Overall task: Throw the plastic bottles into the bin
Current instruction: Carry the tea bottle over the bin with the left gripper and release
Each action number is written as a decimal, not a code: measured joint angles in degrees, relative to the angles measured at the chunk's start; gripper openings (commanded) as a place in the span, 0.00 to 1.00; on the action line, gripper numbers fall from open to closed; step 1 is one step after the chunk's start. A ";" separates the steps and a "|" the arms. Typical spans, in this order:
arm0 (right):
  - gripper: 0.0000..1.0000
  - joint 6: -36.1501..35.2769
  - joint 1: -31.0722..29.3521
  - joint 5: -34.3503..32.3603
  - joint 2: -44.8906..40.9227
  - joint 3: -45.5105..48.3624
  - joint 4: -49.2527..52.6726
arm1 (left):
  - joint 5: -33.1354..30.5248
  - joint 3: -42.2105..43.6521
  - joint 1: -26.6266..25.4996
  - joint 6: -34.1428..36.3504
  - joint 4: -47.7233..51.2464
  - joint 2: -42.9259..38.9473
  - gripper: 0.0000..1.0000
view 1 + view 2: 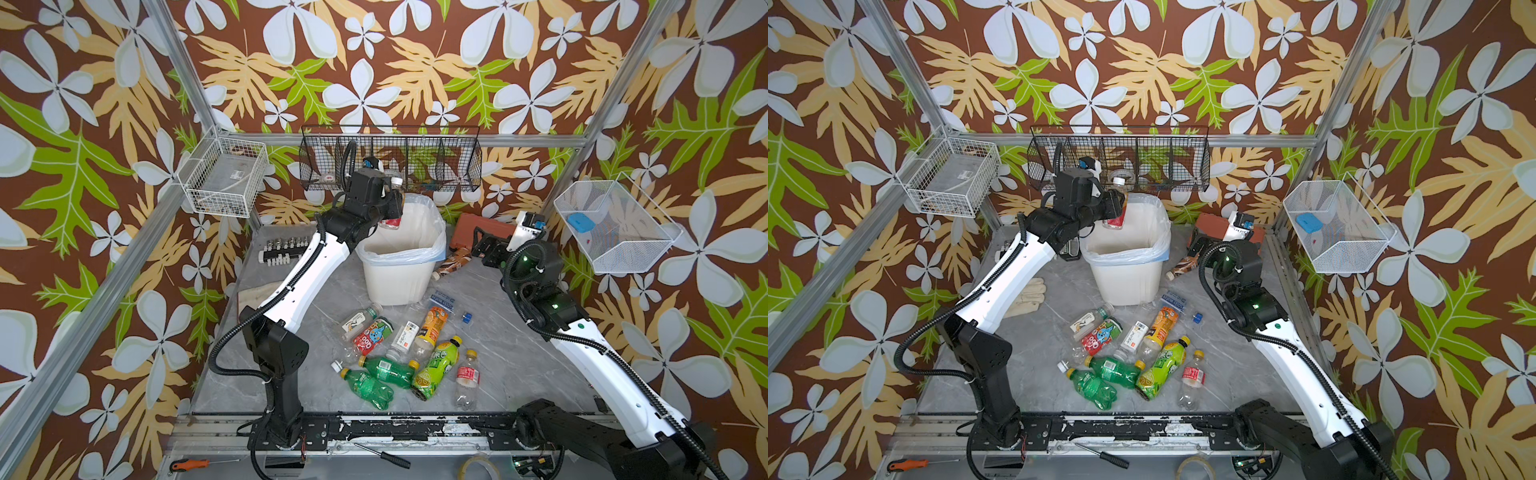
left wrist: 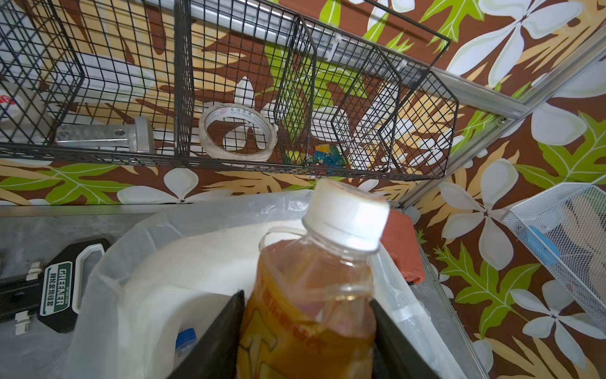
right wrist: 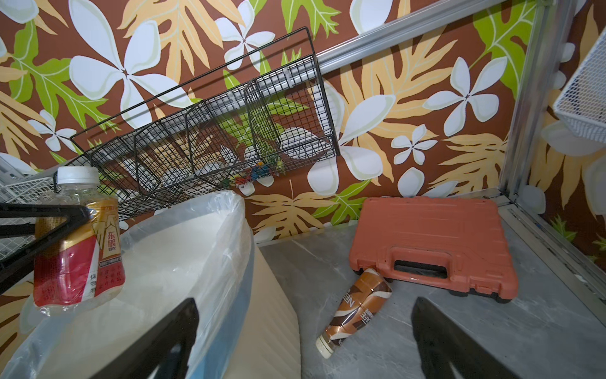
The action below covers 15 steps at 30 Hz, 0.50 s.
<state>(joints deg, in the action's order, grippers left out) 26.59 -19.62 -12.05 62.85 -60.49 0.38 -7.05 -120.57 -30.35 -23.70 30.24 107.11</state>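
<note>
Left wrist view shows the left gripper (image 2: 308,325) pinching a clear, white-capped plastic bottle with a red-and-gold label (image 2: 314,279), cap up over the open mouth of the white, bag-lined plastic bin (image 2: 131,262). The right gripper (image 3: 305,305) stands spread and empty near a brown-labelled bottle (image 3: 355,308) lying beside the bin.

Twin white-and-black arms on a black base rail (image 1: 374,430).
The left arm (image 1: 309,266) and right arm (image 1: 615,372) wear white link shells, black joint housings and ribbed black cable hose (image 1: 213,356) held by white ties; green lights (image 1: 525,258) glow on the right arm, and the right gripper (image 3: 305,302) has flat black fingers (image 3: 433,334).
</note>
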 measured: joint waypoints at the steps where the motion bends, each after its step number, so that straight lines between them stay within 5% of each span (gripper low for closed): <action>1: 1.00 -0.02 0.00 0.00 0.00 0.00 0.09 | 0.04 0.31 0.02 0.00 -0.02 -0.04 0.56; 6: 1.00 -0.04 0.00 0.00 -0.09 0.31 0.31 | 0.46 2.80 0.31 0.00 -0.02 -0.35 0.57; 11: 1.00 -0.02 0.00 0.00 -0.31 0.96 1.11 | 0.72 4.85 0.68 -0.13 -0.13 -0.94 0.93; 15: 1.00 0.00 0.00 0.00 -0.50 1.49 1.38 | 1.09 10.08 0.81 0.13 -2.40 -5.27 0.96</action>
<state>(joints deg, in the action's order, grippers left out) 26.59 -19.62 -12.05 62.35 -59.00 1.76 -5.96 -110.50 -29.54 -23.57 27.83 101.84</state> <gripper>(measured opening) 0.995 0.955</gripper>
